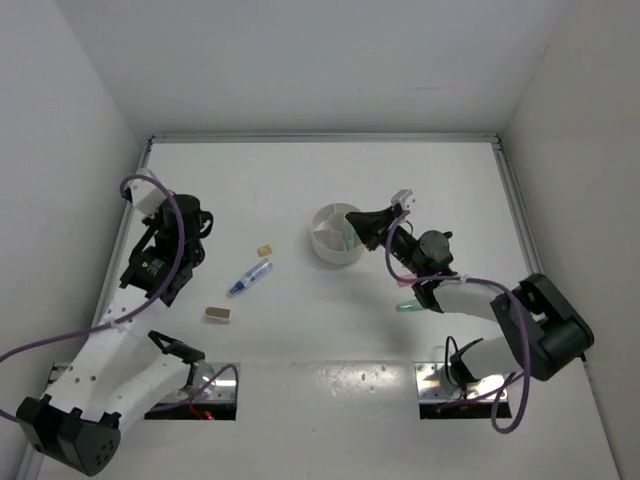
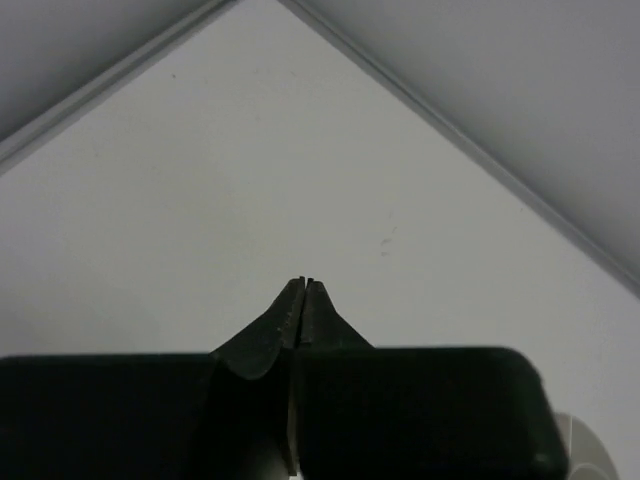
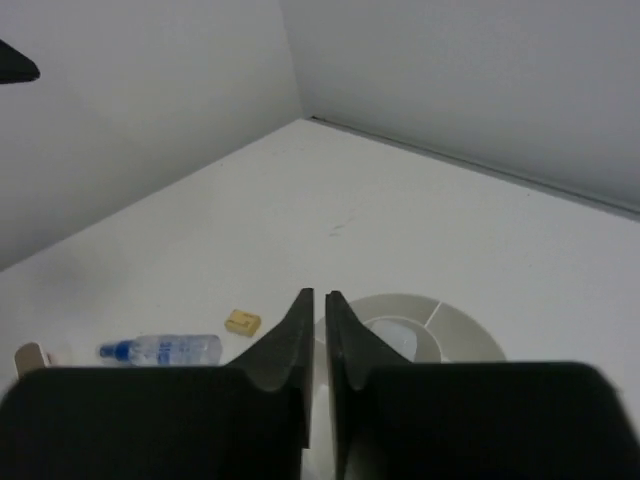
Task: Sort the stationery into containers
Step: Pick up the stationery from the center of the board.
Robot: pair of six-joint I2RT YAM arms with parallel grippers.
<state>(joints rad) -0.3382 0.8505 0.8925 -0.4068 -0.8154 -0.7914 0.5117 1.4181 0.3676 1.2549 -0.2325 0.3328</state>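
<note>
The round white bowl [image 1: 328, 240] with inner walls stands mid-table; it also shows in the right wrist view [image 3: 470, 335]. Something green [image 1: 352, 242] lies in its right part, and its centre compartment looks pale blue [image 3: 395, 335]. My right gripper [image 1: 364, 228] hangs over the bowl's right rim, its jaws [image 3: 319, 296] together but for a thin slit, nothing seen between them. A blue-clear pen [image 1: 250, 277], a yellowish eraser [image 1: 265, 249] and a tan eraser [image 1: 217, 315] lie left of the bowl. A green marker [image 1: 408, 307] lies by my right forearm. My left gripper [image 1: 207, 224] is shut and empty [image 2: 304, 282], left of the pen.
The right wrist view shows the pen [image 3: 165, 349], the yellowish eraser [image 3: 242, 321] and the tan eraser [image 3: 30, 357] to the left of the fingers. White walls enclose the table on three sides. The bowl's edge [image 2: 592, 450] shows at the lower right of the left wrist view.
</note>
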